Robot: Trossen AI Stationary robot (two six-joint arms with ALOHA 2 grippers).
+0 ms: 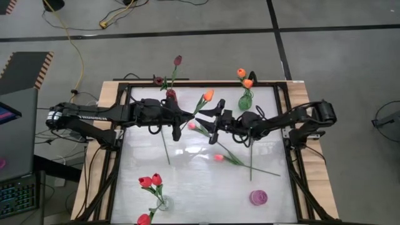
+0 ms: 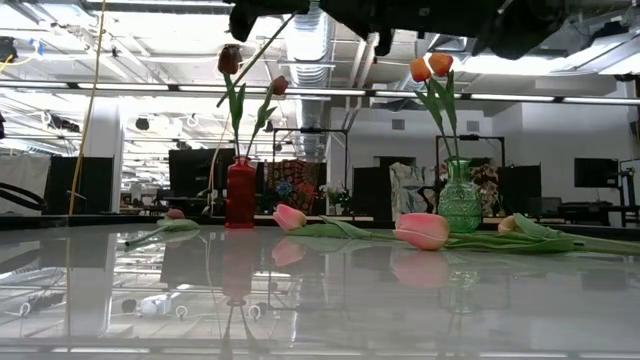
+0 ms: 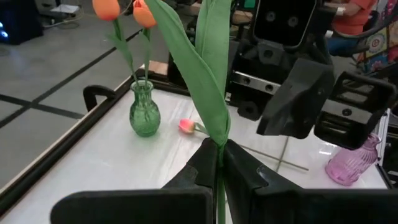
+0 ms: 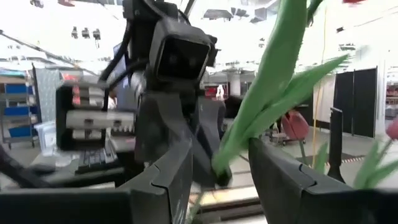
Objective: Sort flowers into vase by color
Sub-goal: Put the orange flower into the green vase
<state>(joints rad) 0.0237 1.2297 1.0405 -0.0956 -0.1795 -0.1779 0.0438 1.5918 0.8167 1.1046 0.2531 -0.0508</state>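
My left gripper (image 1: pixel 189 116) is shut on an orange tulip (image 1: pixel 208 95) held above the middle of the table. Its long green leaves (image 3: pixel 208 68) rise from the fingers. My right gripper (image 1: pixel 211 120) faces it from the right and is open. Its fingers (image 4: pixel 177 171) stand on either side of the tulip's leaves (image 4: pixel 273 93); I cannot tell whether they touch. The red vase (image 1: pixel 170 97) holds maroon tulips, the green vase (image 1: pixel 245 100) two orange ones, and the clear vase (image 1: pixel 161 203) red ones. The pink vase (image 1: pixel 259 197) is empty. My left gripper pinches the tulip's stem at the foot of its leaves (image 3: pixel 219 152) between its two fingers. The fingers come level from the table's left, across the stem. The tulip is lifted clear, tilted, with its head toward the far right. Its lower stem (image 2: pixel 255 60) slants down below the fingers.
Pink tulips lie on the table: one below the grippers (image 1: pixel 192 125) and one nearer (image 1: pixel 219 157), with long stems running right. The red and green vases stand close behind the grippers at the far edge. A raised dark frame (image 1: pixel 119 162) runs around the table.
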